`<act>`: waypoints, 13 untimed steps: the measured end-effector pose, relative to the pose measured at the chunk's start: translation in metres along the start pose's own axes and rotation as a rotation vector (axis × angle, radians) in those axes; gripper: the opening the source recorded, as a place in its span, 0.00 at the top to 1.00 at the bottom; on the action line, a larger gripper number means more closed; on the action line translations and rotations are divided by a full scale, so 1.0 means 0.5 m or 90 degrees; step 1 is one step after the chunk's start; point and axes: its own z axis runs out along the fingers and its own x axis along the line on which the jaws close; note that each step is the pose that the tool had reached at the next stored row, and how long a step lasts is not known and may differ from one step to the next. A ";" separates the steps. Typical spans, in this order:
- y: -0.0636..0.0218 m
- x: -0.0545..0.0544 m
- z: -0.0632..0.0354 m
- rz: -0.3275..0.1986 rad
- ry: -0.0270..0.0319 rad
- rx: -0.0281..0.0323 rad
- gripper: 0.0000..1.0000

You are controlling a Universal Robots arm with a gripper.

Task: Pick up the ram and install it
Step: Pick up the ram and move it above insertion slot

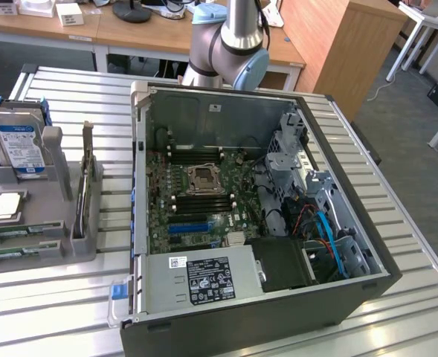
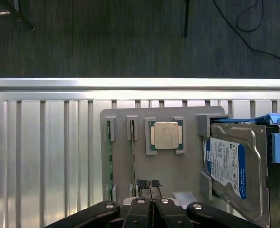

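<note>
Wooden desks stand at the back of the room, and in front of them is a metal surface (image 1: 70, 297) made of long silver slats. On it sits an open computer case (image 1: 226, 327), with its green board (image 1: 196, 193) showing inside. To the exterior view's left of the case is a grey holder (image 1: 51, 201) with spare parts in it.

The holder carries a hard drive (image 2: 227, 166) with a blue label, a square silver chip (image 2: 165, 135) and two thin green sticks. The ram (image 2: 132, 156) lies in its narrow slot, and a second stick (image 2: 109, 161) lies in the slot next to it.

The arm (image 1: 230, 48) is over the holder, not over the case. The end effector (image 2: 148, 184) has its two black tips pressed together and it holds nothing. The tips hang close to one end of the ram, a little to the side of it and toward the silver chip. I see no touch.

So the job looks like it is at the very start — the picking-up part. No stick has left the holder. To grab the ram, the tips would need to spread apart, line up with the thin stick and come down on both sides of it — not on the slot walls.
</note>
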 end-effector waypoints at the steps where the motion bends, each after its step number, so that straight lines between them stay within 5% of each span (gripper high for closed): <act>1: 0.000 0.000 0.000 0.000 0.0000 0.0001 0.89; 5: 0.000 0.000 0.000 0.000 0.0000 0.0001 0.89; 13: 0.000 0.000 0.000 0.000 -0.0001 0.0001 0.70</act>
